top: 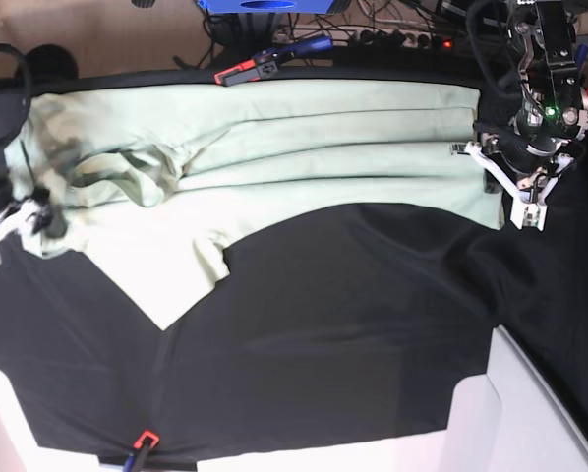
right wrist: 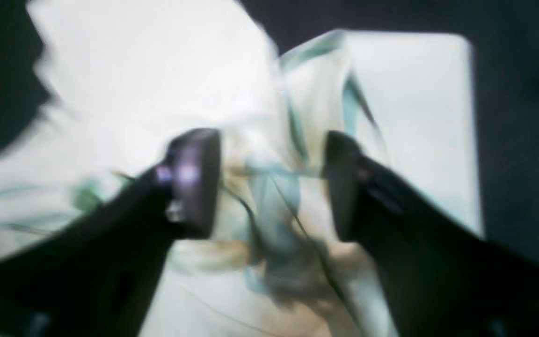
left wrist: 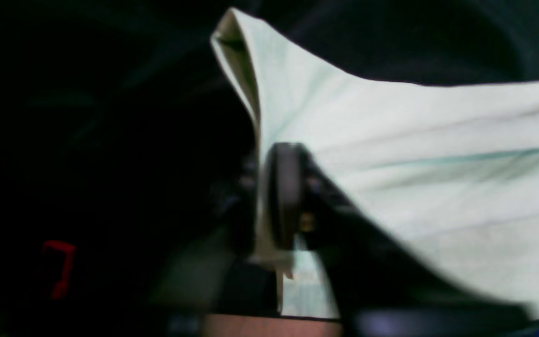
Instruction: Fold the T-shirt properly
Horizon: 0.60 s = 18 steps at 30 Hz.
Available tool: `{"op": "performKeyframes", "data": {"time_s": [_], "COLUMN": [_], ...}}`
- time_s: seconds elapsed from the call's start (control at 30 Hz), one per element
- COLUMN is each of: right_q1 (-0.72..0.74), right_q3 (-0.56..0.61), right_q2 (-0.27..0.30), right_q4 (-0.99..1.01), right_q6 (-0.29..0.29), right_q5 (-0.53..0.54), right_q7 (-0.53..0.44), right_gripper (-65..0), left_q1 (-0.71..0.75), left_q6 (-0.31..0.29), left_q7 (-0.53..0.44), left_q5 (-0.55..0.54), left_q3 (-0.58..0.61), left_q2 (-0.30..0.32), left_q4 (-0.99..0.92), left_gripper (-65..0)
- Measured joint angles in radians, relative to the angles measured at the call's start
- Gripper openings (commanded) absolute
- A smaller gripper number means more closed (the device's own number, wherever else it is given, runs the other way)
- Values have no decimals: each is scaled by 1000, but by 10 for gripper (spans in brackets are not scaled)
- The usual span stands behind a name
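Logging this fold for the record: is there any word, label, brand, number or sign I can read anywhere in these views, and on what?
None can be read.
T-shirt: plain, no print or readable label in any view.
Black table cloth: bare of text.
Left gripper and right gripper: no readable markings; both wrist views are blurred.
Red shape in the left wrist view: too dark and blurred to read.

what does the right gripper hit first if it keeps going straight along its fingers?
Most likely the T-shirt. In the right wrist view the right gripper stands open, with bunched mint fabric filling the gap between its fingers and the area beyond. The frame is blurred, so depth to the cloth is unclear.
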<state>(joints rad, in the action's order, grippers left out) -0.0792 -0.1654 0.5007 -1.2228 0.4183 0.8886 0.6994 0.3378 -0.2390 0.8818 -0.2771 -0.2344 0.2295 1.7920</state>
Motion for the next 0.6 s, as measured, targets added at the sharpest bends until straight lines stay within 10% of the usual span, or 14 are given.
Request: {"op": "performKeyframes", "data": {"time_s": [0.1, 0.6], "right_q1": [13, 273], "right_q3": [-35, 122], "right_q2": [3, -86], "right_q4": [-64, 98], "right_q6": [3, 10], "right_q5": [4, -351], "right_q7": [54, 162], "right_gripper": [-283, -277], "left_q1": [-4, -50], "left_q6": [3, 2], "left_q7": [1, 5], "left_q5": [12, 7], "left_q3": [-88, -145], "left_q2": [-2, -2], "left_q4": [0, 1], "left_gripper": [-292, -292]}}
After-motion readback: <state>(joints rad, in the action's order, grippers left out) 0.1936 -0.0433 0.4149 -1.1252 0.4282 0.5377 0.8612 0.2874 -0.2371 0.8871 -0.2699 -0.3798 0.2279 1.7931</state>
